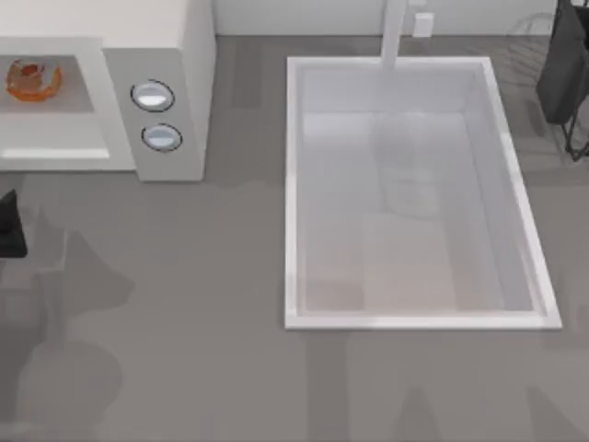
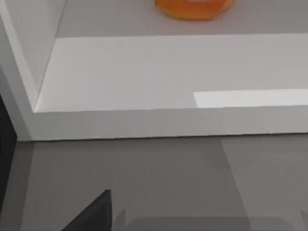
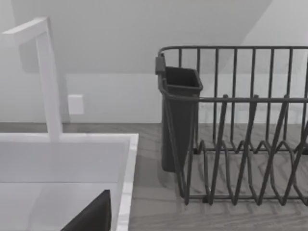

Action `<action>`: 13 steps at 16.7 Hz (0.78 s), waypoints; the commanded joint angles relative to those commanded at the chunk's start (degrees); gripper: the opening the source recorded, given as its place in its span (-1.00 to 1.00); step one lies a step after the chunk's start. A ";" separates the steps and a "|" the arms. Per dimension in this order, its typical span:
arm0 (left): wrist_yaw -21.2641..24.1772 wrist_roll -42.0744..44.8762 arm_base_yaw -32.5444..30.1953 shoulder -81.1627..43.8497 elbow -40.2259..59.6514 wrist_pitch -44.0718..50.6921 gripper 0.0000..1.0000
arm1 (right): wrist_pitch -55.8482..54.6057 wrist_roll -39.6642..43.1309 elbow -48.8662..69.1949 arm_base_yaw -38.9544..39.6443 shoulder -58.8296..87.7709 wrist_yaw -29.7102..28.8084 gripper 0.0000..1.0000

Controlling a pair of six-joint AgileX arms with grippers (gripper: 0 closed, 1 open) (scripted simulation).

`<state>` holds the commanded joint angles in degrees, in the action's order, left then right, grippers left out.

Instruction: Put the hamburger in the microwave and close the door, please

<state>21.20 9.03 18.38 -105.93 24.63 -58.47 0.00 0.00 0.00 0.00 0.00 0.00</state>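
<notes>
One hamburger [image 1: 34, 79] sits inside the microwave [image 1: 175, 55] cavity; left gripper [image 1: 9, 224] waits just outside, its fingers' state impossible to tell.

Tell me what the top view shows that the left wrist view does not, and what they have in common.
The top view alone takes in the two dials on the microwave's side panel, the big white sink with its faucet, and a dark wire rack at the table's far right. The left wrist view alone gives a close look at the front lip of the microwave floor and a dark part of the arm. Both show the hamburger lying inside the open microwave, and the grey table.
</notes>
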 joint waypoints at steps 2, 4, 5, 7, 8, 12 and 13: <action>-0.10 -0.05 -0.31 -0.31 0.15 0.15 1.00 | 0.00 0.00 0.00 0.00 0.00 0.00 1.00; -0.07 -0.04 -0.37 0.54 0.41 1.03 1.00 | 0.00 0.00 0.00 0.00 0.00 0.00 1.00; -0.05 -0.03 -0.42 1.71 0.81 2.38 1.00 | 0.00 0.00 0.00 0.00 0.00 0.00 1.00; -0.10 -0.06 -0.43 5.21 2.00 6.75 1.00 | 0.00 0.00 0.00 0.00 0.00 0.00 1.00; -0.16 -0.07 -0.41 7.30 2.73 9.70 1.00 | 0.00 0.00 0.00 0.00 0.00 0.00 1.00; -0.42 -0.10 -0.34 16.79 5.92 24.26 1.00 | 0.00 0.00 0.00 0.00 0.00 0.00 1.00; -0.45 -0.11 -0.34 19.06 6.71 27.36 1.00 | 0.00 0.00 0.00 0.00 0.00 0.00 1.00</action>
<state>20.74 8.92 18.04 -86.88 31.33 -31.11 0.00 0.00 0.00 0.00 0.00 0.00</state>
